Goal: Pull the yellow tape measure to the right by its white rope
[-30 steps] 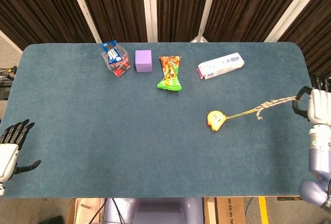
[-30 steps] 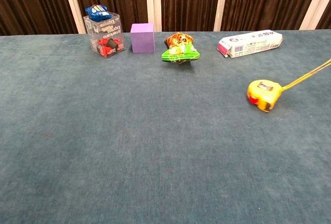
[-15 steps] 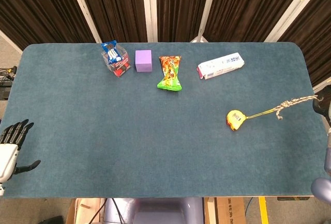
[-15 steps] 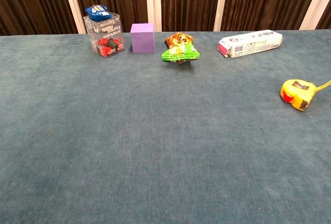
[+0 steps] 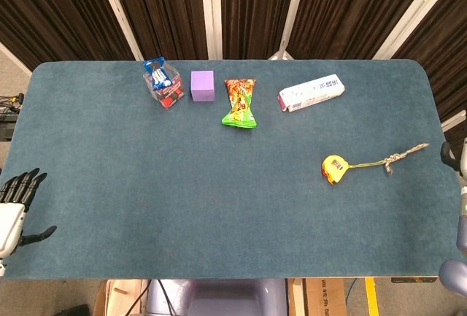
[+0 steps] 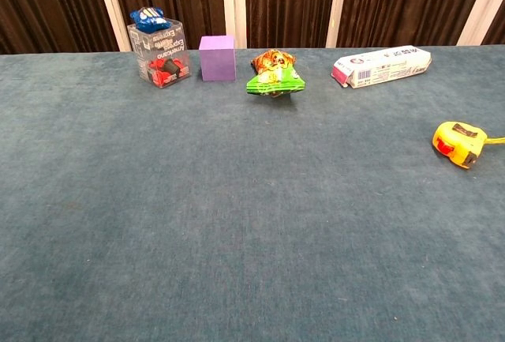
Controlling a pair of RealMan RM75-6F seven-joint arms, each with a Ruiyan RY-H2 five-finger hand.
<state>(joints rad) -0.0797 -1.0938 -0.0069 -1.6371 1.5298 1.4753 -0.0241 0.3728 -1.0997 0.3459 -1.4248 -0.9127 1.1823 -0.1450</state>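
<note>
Tape measure: small yellow tape measure [image 5: 333, 168] lies on the blue-green felt table [image 5: 219, 199], right of centre, well short of the right edge; chest view has it at the far right of frame [image 6: 457, 142]

Rope: white braided rope [image 5: 400, 155] lies along the felt from the measure's thin yellow cord toward the right edge, knot partway; free end rests on the table, nothing of mine touching it

My right hand: only a dark sliver at the right border of the head view [image 5: 454, 157], off the table edge and apart from the rope end; whether the fingers are spread or curled I cannot tell (too little of it in frame)

My left hand: [image 5: 14, 203] off the near-left corner, fingers apart, holding nothing

Back row: clear plastic box of small packets [image 5: 162, 83]; purple cube [image 5: 202, 85]; green-and-orange snack bag [image 5: 240, 102]; white carton with pink end [image 5: 311, 93]; all well apart from the measure

Progress: I judge the pull largely done; measure sits on the right half, rope lying loose and let go

Left to do: little; perhaps drawing the right arm clear; a further tug only if the measure should end nearer the edge
</note>
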